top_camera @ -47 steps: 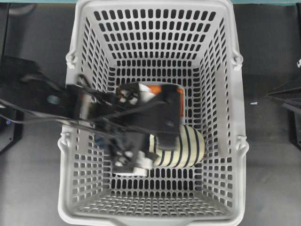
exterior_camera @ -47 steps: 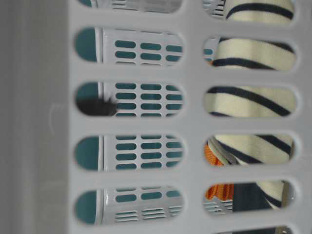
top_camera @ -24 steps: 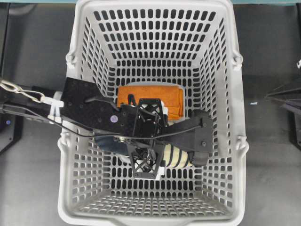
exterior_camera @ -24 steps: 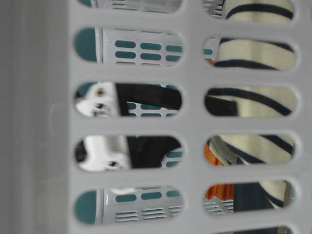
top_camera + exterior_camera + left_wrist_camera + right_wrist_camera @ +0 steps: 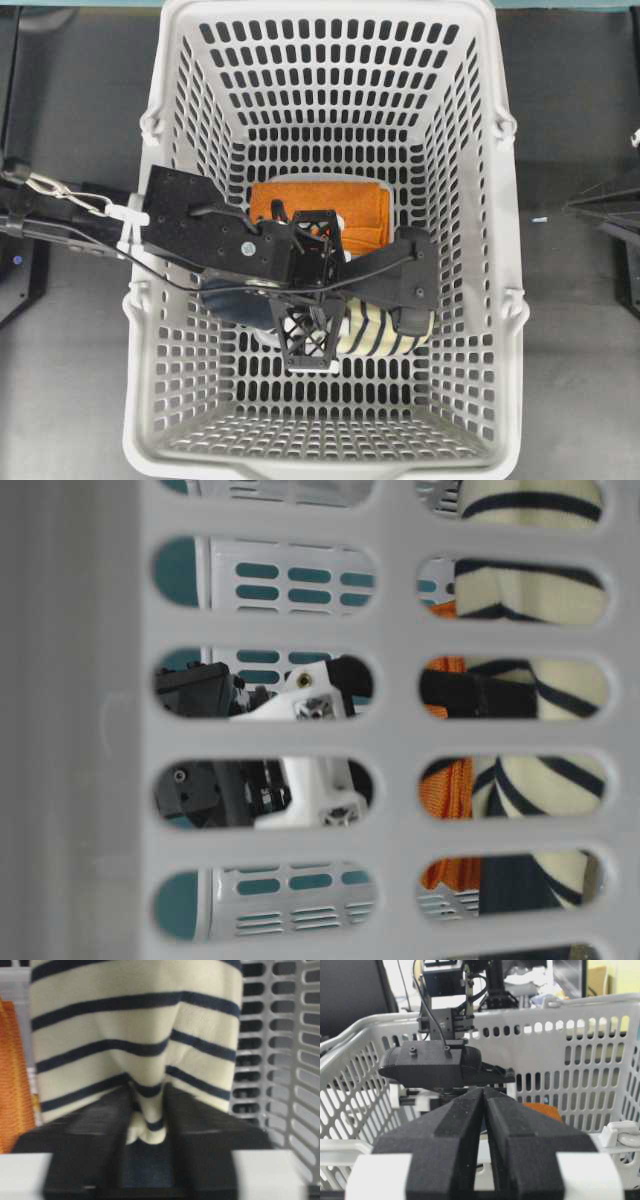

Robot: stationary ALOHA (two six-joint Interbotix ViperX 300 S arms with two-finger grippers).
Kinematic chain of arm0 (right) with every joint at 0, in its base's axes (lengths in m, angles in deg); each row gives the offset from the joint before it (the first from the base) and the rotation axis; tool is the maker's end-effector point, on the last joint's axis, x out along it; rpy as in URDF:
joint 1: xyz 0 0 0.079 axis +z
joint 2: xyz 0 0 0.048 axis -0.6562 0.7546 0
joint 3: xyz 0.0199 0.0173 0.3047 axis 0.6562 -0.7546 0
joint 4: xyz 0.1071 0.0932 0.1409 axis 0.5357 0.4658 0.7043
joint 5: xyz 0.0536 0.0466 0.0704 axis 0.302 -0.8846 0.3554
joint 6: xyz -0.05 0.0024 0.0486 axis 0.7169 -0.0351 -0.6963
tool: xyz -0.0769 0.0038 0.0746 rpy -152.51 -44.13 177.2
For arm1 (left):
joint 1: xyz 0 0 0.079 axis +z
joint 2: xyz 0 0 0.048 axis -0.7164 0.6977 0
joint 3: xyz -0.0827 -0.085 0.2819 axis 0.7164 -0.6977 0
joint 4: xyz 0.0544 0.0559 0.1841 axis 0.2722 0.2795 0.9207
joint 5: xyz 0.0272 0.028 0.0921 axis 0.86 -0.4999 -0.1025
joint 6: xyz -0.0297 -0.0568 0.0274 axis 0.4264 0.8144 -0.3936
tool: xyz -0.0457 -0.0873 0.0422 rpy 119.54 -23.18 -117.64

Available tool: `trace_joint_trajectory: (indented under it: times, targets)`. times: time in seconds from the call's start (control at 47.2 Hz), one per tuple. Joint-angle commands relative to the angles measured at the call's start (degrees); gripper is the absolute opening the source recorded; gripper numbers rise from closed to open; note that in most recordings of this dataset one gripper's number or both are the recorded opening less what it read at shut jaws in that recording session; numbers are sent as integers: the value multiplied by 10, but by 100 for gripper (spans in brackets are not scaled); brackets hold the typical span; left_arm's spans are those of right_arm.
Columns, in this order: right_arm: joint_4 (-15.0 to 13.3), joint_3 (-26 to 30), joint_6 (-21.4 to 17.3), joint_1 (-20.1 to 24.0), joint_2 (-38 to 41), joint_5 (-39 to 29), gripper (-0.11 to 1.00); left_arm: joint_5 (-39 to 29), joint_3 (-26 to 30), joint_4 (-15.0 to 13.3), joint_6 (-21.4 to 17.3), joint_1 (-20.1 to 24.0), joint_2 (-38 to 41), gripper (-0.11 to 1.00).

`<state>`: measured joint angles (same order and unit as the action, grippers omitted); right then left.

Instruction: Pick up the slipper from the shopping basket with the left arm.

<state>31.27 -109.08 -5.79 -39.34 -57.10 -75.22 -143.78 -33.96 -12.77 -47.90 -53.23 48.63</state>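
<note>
Reaching over the left wall of the large light-grey slotted plastic shopping basket [image 5: 470, 200]: black boxy left arm [image 5: 215, 235]. Left gripper [image 5: 147, 1125] fingers pinching the cream, navy-striped fabric slipper [image 5: 385, 330] near the floor, beside a folded orange cloth [image 5: 345, 205]. Far right, outside: right gripper [image 5: 484, 1102], fingers pressed together, holding nothing.

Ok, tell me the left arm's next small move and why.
Probably lift straight up: the left gripper is pinched on a fold of the slipper, which sits low inside the shopping basket beside the orange cloth.
</note>
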Motion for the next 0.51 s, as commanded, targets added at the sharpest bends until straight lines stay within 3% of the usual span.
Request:
trace_joint_trajectory:
  times: [0.0,0.064,0.488]
  targets:
    - [2,4,-1,1,1,2,0,-5,23,2,-2,-1,-14,13]
    - [2,4,-1,1,-3,2,0,-16,43,2,-2,-1,-19,6]
    - [2,6,-1,1,-40,-34,0,-287,326,3,-3,4,-17,6]
